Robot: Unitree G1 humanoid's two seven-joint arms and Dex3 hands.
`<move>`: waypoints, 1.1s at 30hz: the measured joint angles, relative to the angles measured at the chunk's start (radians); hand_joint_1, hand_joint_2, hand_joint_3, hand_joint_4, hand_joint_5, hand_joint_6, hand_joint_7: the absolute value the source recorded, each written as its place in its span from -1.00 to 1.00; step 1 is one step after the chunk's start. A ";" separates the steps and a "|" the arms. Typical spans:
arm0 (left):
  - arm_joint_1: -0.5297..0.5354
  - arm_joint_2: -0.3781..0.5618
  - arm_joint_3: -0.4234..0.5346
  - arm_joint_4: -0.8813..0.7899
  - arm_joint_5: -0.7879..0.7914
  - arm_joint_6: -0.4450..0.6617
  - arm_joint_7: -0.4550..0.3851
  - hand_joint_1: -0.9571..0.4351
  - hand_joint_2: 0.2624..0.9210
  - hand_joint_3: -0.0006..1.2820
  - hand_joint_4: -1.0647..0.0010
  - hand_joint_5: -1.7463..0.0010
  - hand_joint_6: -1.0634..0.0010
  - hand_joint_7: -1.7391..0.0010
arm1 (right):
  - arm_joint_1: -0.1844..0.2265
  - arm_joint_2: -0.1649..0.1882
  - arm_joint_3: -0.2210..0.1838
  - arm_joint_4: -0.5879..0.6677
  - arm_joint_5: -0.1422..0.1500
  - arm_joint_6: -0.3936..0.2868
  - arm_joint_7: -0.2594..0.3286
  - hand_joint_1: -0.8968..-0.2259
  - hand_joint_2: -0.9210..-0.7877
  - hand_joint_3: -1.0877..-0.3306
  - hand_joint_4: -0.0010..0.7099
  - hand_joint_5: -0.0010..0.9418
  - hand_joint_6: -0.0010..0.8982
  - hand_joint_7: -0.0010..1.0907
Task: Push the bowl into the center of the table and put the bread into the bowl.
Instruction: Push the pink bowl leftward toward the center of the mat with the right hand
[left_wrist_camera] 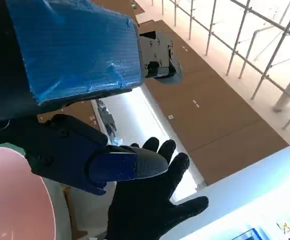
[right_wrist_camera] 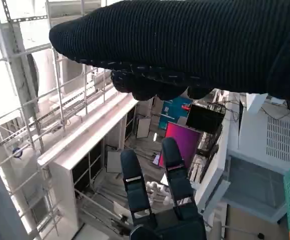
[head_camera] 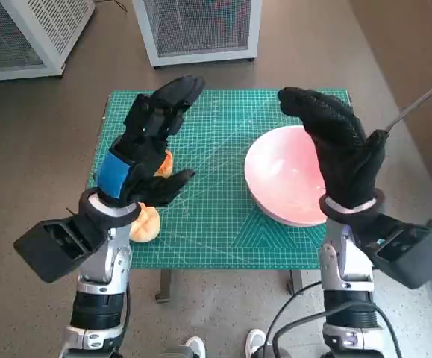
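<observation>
1. Green cutting mat (head_camera: 223,216) covers the small table; two white perforated cabinets (head_camera: 197,30) stand on the brown floor at 12 o'clock of it. A person's white shoes (head_camera: 195,345) show at 6 o'clock.

2. Pink bowl (head_camera: 283,183) sits at 3 o'clock on the mat, its rim close to the right edge and clearly off centre. Judgement: the push toward the middle is not yet done.

3. Bread (head_camera: 145,222) lies at 8 o'clock on the mat, near the left edge and well apart from the bowl. A second orange piece (head_camera: 164,164) shows just under the left hand; whether it is separate bread, I cannot tell.

4. Left hand (head_camera: 148,145), blue tape on its back, is raised above the bread side with fingers spread and nothing in them. Judgement: it is staged over the bread because that is its nearer item.

5. Right hand (head_camera: 335,142), gloved, hovers over the bowl's 2 o'clock rim, fingers apart and empty. It is not in contact with the rim. Judgement: an outer-side position suits pushing the bowl toward 9 o'clock.

6. Wrist views point mostly upward at railings (left_wrist_camera: 245,45) and shelving, consistent with both palms raised rather than lowered onto anything.
</observation>
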 measured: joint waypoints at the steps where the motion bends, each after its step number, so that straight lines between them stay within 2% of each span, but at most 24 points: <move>1: 0.000 0.000 0.000 0.000 0.000 0.000 0.000 -0.45 1.00 -0.42 1.00 0.62 1.00 0.37 | 0.000 0.000 0.000 0.000 0.000 0.000 0.000 0.20 -1.00 0.74 -0.30 -0.99 -0.97 0.18; 7: 0.000 0.002 0.000 0.000 0.005 0.000 0.002 -0.45 1.00 -0.42 1.00 0.62 1.00 0.36 | 0.000 0.000 0.000 0.005 0.000 0.000 0.005 0.21 -1.00 0.73 -0.30 -0.99 -0.98 0.19; 13: 0.000 0.002 -0.001 0.000 0.010 0.000 0.006 -0.45 1.00 -0.42 1.00 0.62 1.00 0.36 | -0.002 -0.011 -0.011 0.016 0.005 -0.001 0.015 0.30 -1.00 0.74 -0.28 -0.99 -0.96 0.15; 16: 0.000 0.002 -0.002 0.000 0.010 -0.001 0.006 -0.45 1.00 -0.42 1.00 0.62 1.00 0.37 | -0.008 -0.029 -0.033 0.043 0.011 -0.007 0.024 0.31 -1.00 0.75 -0.27 -0.99 -0.92 0.08; 20: 0.000 0.003 -0.003 0.000 0.010 -0.001 0.008 -0.46 1.00 -0.42 1.00 0.62 1.00 0.37 | -0.026 -0.067 -0.084 0.122 0.007 -0.044 0.023 0.27 -1.00 0.73 -0.27 -0.99 -0.89 0.04; 24: 0.000 0.006 -0.003 0.000 0.010 -0.002 0.009 -0.46 1.00 -0.42 1.00 0.62 1.00 0.37 | -0.053 -0.106 -0.136 0.233 -0.015 -0.102 -0.016 0.27 -1.00 0.67 -0.27 -1.00 -0.87 0.02; 27: 0.001 0.008 -0.002 0.000 0.010 -0.002 0.009 -0.47 1.00 -0.42 1.00 0.62 1.00 0.37 | -0.079 -0.140 -0.176 0.333 -0.042 -0.150 -0.063 0.31 -1.00 0.58 -0.28 -1.00 -0.88 0.00; 33: 0.004 0.009 -0.002 0.000 0.010 -0.009 0.009 -0.47 1.00 -0.42 1.00 0.62 1.00 0.37 | -0.124 -0.191 -0.227 0.483 -0.061 -0.188 -0.146 0.38 -1.00 0.39 -0.32 -1.00 -0.97 0.09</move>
